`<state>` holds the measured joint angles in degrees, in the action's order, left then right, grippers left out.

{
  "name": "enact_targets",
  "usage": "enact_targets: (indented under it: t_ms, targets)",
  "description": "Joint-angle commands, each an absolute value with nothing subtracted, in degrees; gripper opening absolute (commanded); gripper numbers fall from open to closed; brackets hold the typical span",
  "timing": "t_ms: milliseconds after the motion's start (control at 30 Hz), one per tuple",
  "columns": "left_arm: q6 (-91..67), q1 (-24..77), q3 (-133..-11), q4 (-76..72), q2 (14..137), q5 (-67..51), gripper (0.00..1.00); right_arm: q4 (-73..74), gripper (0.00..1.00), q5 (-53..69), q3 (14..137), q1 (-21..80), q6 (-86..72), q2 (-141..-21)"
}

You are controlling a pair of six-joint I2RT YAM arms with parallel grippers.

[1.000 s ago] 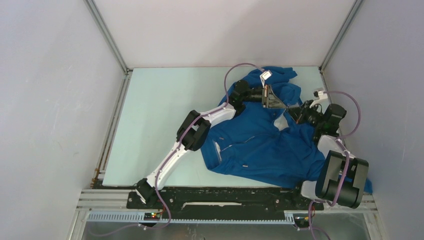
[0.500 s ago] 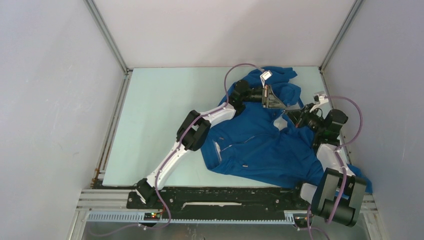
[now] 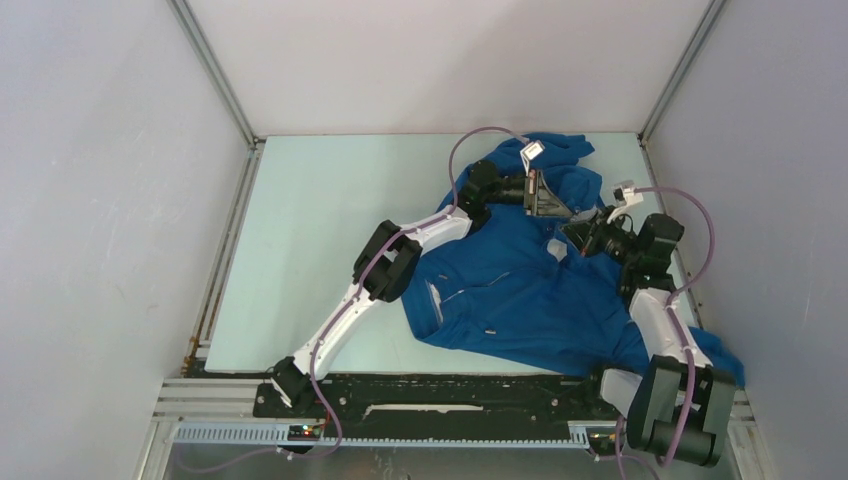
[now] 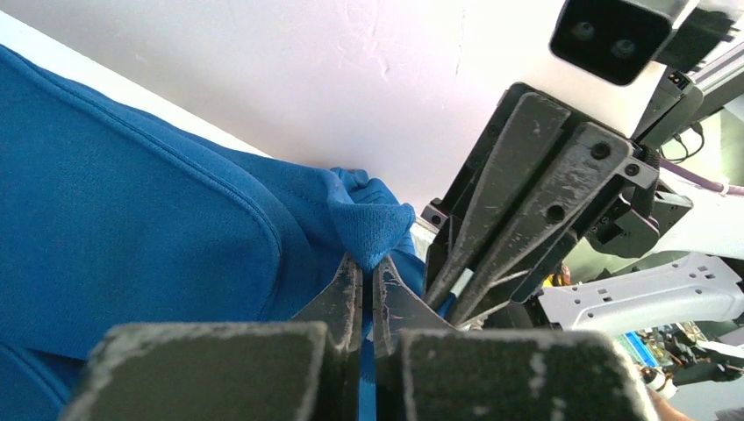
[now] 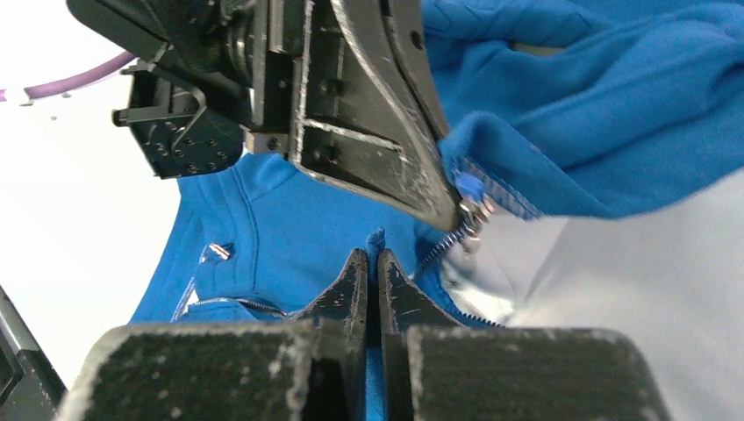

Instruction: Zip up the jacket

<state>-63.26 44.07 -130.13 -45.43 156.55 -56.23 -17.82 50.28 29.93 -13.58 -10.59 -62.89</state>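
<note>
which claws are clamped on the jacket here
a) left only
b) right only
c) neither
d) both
D: in its wrist view the left claw pinches a bunched fold of the jacket, and the right claw is shut on a thin strip of the same blue fabric.

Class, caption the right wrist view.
Right gripper and left gripper pinch the jacket near its zipper slider.

The jacket is royal blue with pale lining — the table pale mint, the cables purple.
</note>
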Motion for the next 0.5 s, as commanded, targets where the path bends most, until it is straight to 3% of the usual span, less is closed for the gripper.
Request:
enact_targets:
  t_ms: [0,267,467]
  targets:
    - [-66.1,44.1,-134.4,-50.5,156.3,-57.2,0.0,-10.1,0.0,46.4,32.4,-15.5,-9.3,-59.1]
    - [-68.1,43.8,-134.4,-52.8,156.6,-56.9,0.0,-3.0,0.0,35.9,32.1,-21.9,-11.1,-50.6]
    - [-69.0,43.8,-134.3,-54.2,156.3,-57.7,0.0,-15.7,0.0,48.5,31.4,-26.6,-12.8,-58.9]
